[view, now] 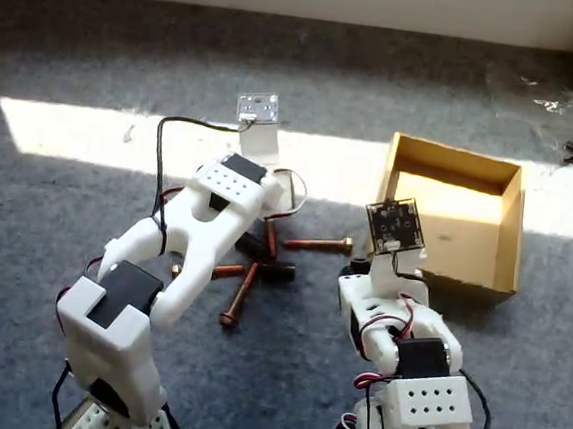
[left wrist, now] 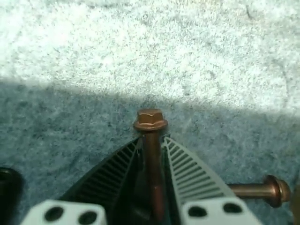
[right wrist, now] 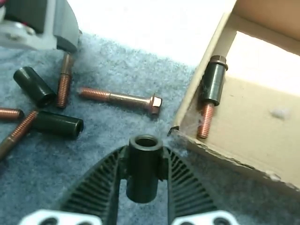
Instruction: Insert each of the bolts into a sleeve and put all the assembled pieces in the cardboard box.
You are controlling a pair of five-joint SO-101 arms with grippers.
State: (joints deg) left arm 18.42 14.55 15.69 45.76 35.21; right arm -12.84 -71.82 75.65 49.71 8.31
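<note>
Left wrist view: left jaws part open around a copper bolt (left wrist: 152, 164), long axis running along them, hex head poking past the tips, threaded end hidden. Right jaws grasp a black sleeve (right wrist: 143, 171), open bore facing away from the wrist, just beside the cardboard box (right wrist: 262, 126) holding one assembled piece (right wrist: 213, 84). Mating likely needs bolt and bore axes lined up first.

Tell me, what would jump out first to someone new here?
The left gripper is part open around a copper bolt, and the right gripper holds a black sleeve. One assembled piece already lies inside the cardboard box, with loose bolts scattered on the grey carpet beside it.
</note>
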